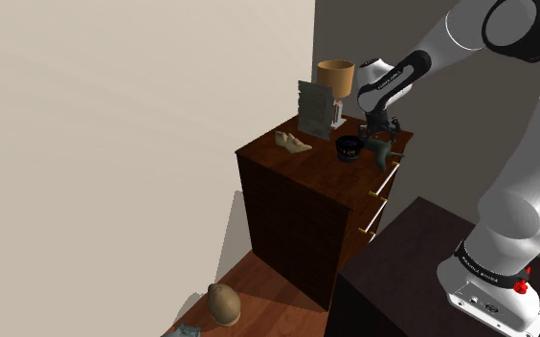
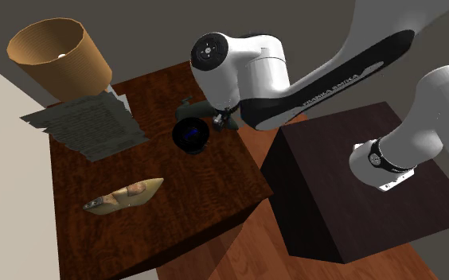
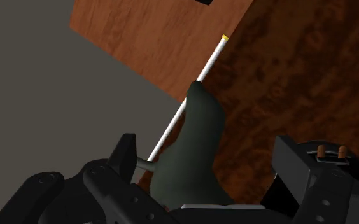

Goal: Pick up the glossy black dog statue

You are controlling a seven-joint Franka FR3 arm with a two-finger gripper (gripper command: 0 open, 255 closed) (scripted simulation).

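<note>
The gripper (image 3: 207,143) fills the near edge of the wrist view. Its two black fingers (image 3: 126,156) stand wide apart, so the hand is open. The dog statue (image 3: 194,153) stands between them. It looks dark grey-green with a dull shine. There is a clear gap to one finger, and only a thin spur of the statue reaches the other.

On the white arm (image 2: 350,68), the second exterior view shows the words FRANKA EMIKA. A small line of print on the forearm in the shoulder view is too small to read.

In the shoulder view, the gripper (image 1: 381,137) hangs at twelve o'clock of the statue (image 1: 381,153). The statue sits at the front edge of the dresser (image 1: 297,206), above the drawer handle (image 3: 191,95).

A black bowl (image 1: 350,148) sits just beside the statue at nine o'clock. In the second exterior view the bowl (image 2: 191,135) is at six o'clock of the statue (image 2: 199,106).

Farther back in the shoulder view are a lamp (image 1: 336,77) with a tan shade and a grey slab (image 1: 313,107) leaning upright. A pale shoe (image 1: 292,144) lies at nine o'clock of the bowl. The dark box (image 1: 402,278) under the arm stands at five o'clock of the dresser.
</note>
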